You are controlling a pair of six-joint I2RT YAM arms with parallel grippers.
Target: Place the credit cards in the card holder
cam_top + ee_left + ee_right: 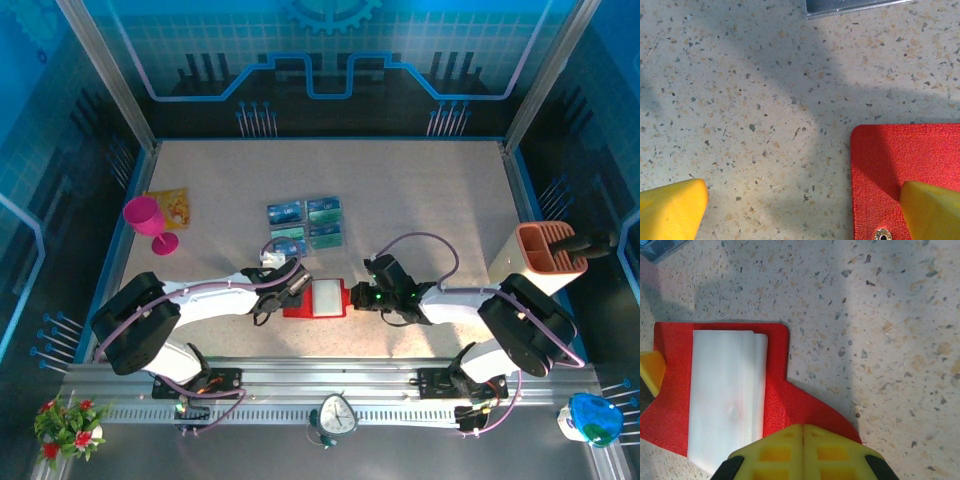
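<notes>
The red card holder (pixel 296 309) lies open on the table between the two arms, with white plastic sleeves (pixel 725 390) showing inside. My right gripper (pixel 803 432) is shut on the holder's red flap (pixel 805 405) at its right side. My left gripper (pixel 802 210) stands wide open at the holder's left end. One yellow finger (pixel 932 207) is over the red surface (pixel 900 155) near a metal snap (pixel 883 233), the other finger (pixel 670 207) over bare table. Several blue and teal credit cards (pixel 306 224) lie flat just beyond the holder.
A pink goblet (pixel 150 222) and a yellow-orange packet (pixel 168 207) sit at the far left. An orange-brown slotted organizer (pixel 548 250) stands at the right edge. A small clock (pixel 338 413) rests on the front rail.
</notes>
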